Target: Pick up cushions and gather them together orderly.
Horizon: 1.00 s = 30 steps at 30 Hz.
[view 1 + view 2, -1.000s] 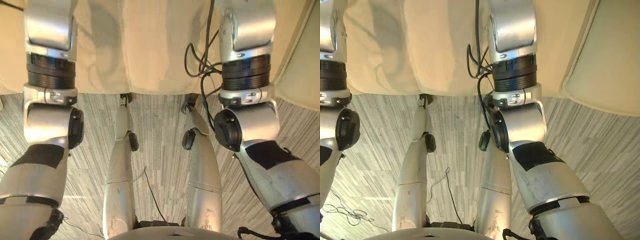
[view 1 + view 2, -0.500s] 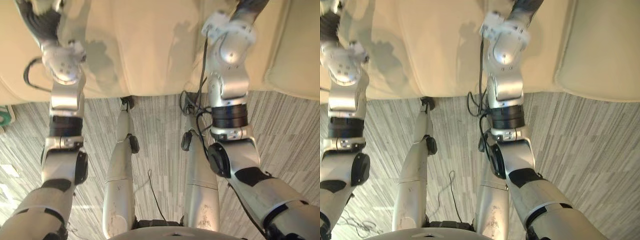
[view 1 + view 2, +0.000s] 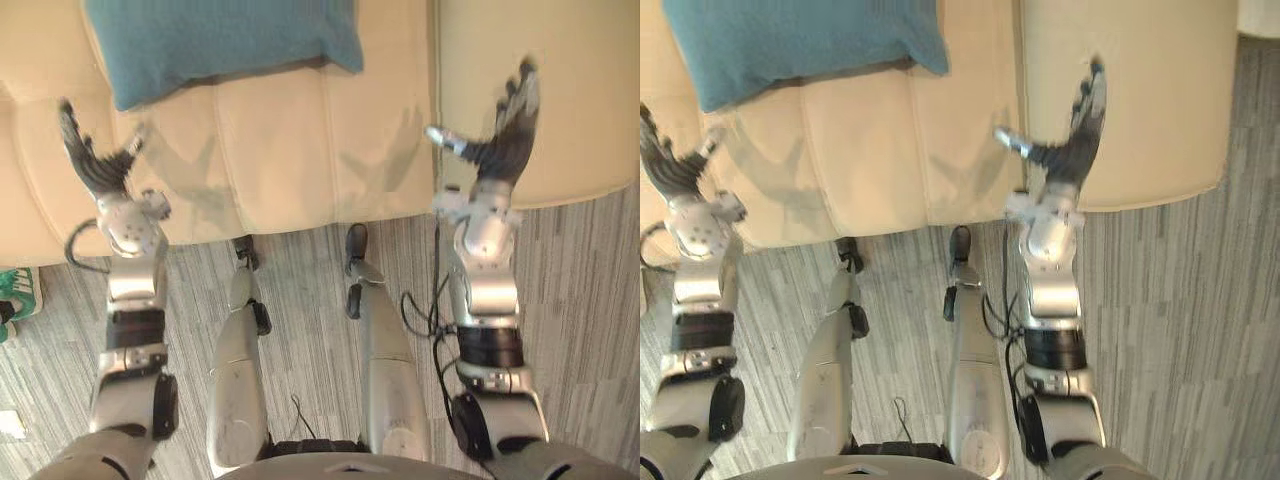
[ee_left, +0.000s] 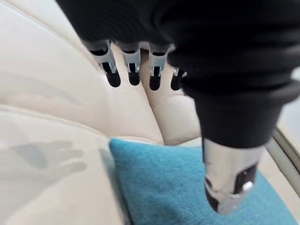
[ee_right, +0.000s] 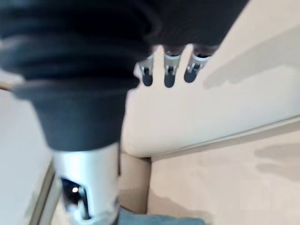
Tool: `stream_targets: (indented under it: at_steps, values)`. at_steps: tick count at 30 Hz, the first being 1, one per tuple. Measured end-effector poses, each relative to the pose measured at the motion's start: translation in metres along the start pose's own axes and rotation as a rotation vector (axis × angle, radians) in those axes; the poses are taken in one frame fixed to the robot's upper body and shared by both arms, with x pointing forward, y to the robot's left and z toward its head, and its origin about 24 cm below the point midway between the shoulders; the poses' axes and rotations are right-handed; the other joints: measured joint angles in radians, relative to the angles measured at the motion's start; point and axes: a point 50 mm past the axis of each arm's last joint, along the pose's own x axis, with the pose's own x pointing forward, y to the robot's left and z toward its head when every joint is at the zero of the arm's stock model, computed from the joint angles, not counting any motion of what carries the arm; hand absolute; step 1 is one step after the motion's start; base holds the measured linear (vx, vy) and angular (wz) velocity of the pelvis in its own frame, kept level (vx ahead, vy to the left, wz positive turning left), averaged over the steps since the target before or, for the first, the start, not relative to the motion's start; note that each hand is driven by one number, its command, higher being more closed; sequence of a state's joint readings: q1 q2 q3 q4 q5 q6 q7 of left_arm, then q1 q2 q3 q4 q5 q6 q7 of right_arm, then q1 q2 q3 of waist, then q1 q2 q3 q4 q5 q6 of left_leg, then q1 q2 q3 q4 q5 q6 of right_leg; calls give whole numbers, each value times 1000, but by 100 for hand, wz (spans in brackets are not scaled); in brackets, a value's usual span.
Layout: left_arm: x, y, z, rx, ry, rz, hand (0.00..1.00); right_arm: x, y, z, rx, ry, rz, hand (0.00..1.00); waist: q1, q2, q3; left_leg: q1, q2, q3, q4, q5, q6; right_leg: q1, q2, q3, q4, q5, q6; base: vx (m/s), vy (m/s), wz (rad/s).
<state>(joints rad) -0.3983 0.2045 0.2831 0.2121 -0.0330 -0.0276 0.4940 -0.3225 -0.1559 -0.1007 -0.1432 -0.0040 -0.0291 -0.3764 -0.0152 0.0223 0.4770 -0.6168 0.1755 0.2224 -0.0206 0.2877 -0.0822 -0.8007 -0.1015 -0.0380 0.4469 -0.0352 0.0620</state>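
Observation:
A teal cushion (image 3: 220, 45) lies on the seat of a cream sofa (image 3: 290, 150), toward its back. My left hand (image 3: 95, 165) hovers over the seat's front left part, short of the cushion, open with fingers spread and nothing in it. My right hand (image 3: 505, 130) is raised over the sofa's right section, to the right of the cushion, also open with nothing in it. In the left wrist view the cushion (image 4: 187, 187) shows past the straight fingers (image 4: 131, 65). In the right wrist view straight fingers (image 5: 166, 70) point at cream upholstery, with an edge of the cushion (image 5: 164, 220) beside them.
A seam splits the seat from a wide cream block (image 3: 540, 90) on the right. Grey striped carpet (image 3: 590, 300) runs in front of the sofa. A green and white shoe (image 3: 12, 295) lies on the floor at the far left.
Both arms have drawn back toward my body, so the hands now show with fingers spread. The camera has shifted, bringing the teal cushion into view.

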Motion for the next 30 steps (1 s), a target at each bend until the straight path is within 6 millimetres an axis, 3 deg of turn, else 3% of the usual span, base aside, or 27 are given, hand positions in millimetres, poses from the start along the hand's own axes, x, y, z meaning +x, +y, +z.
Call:
stream_targets:
  at_steps: [3,4,5,7,8,11,12,16,20,30]
  values:
    - [-31,14,-52,34,193,-31,0,-37,-6,-36,-19,179,14,0,3,0,-1,99,2,8,20,-42,-10,120,1,1,-39,-1,2,46,-59,-11]
    - [-50,19,-79,51,311,-54,0,-54,-8,-56,-36,277,26,0,5,0,-2,153,5,20,35,-64,-14,187,1,2,-66,1,3,44,-18,-17]
    - [-57,21,-88,56,349,-59,0,-60,-8,-64,-42,314,27,0,5,-1,-7,168,7,23,42,-71,-12,207,2,3,-75,3,5,48,-10,-21]
    - [-102,38,-132,99,564,-91,0,-95,-12,-103,-84,525,62,0,6,-4,-112,202,13,36,58,-106,-21,264,6,4,-130,14,12,114,5,-22]
    - [-120,45,-148,112,650,-103,0,-111,-14,-118,-95,614,87,0,9,-6,-129,255,16,48,59,-121,-23,320,9,9,-154,17,11,149,9,-27]
    - [-169,66,-179,145,859,-111,0,-162,-22,-150,-120,849,120,0,12,-14,-213,348,23,77,80,-171,-32,423,15,29,-204,17,10,131,11,-31]
    - [-188,73,-189,151,945,-107,0,-188,-28,-162,-136,965,132,0,13,-15,-250,390,26,84,82,-189,-38,474,17,30,-231,17,10,174,16,-19]
    - [-226,85,-205,171,1105,-100,0,-240,-43,-180,-245,1188,187,0,16,-32,-321,485,31,112,87,-228,-57,579,23,48,-286,19,14,132,14,-20]
    - [-247,101,-212,198,1205,-76,0,-267,-62,-188,-312,1320,157,0,17,-48,-379,570,28,154,73,-256,-70,654,26,89,-342,41,28,79,17,-32]
    - [-256,118,-215,340,1252,-137,0,-296,-85,-192,-331,1473,64,0,17,-78,-412,682,-4,196,20,-276,-70,719,24,168,-388,69,29,29,26,-24]
